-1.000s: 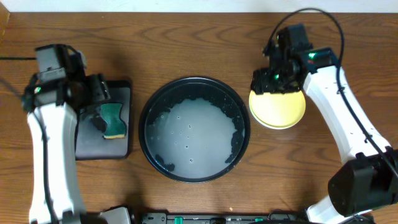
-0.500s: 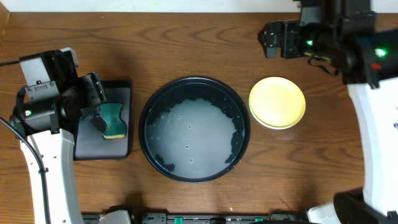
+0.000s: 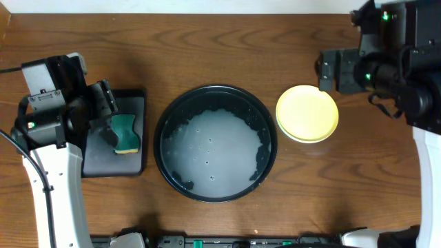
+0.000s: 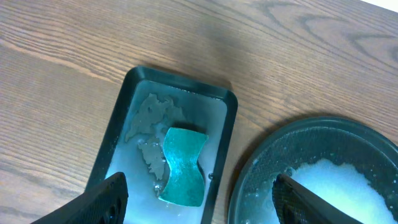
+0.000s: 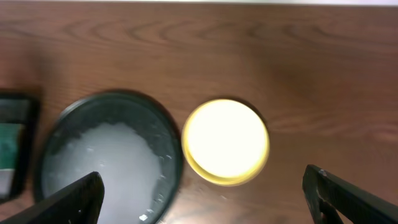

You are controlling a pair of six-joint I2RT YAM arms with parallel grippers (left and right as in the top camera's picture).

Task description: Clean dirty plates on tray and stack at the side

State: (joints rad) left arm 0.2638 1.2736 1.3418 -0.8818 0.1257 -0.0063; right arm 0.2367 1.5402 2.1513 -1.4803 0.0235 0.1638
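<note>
The round black tray [image 3: 207, 90] sits mid-table and holds foamy water with no plate in it; it also shows in the left wrist view [image 4: 261, 163] and the right wrist view [image 5: 163, 123]. A pale yellow plate [image 3: 307, 114] lies on the table right of the tray, also in the right wrist view [image 5: 225, 140]. A pale rim shows under its front edge. No mint-blue plate shows on its own. My right gripper [image 3: 329, 70] [image 5: 202, 199] is open and empty, high above the plate. My left gripper [image 3: 110, 114] [image 4: 199, 199] is open and empty above the sponge.
A smaller black rectangular tray [image 3: 134, 165] [image 4: 180, 85] left of the round tray holds a green sponge [image 3: 125, 132] [image 4: 182, 165] in soapy water. Brown wooden table all round.
My right gripper has lifted off the yellow plate and moved up and to the right, away from it. My left arm shifted slightly, then held over the sponge.
</note>
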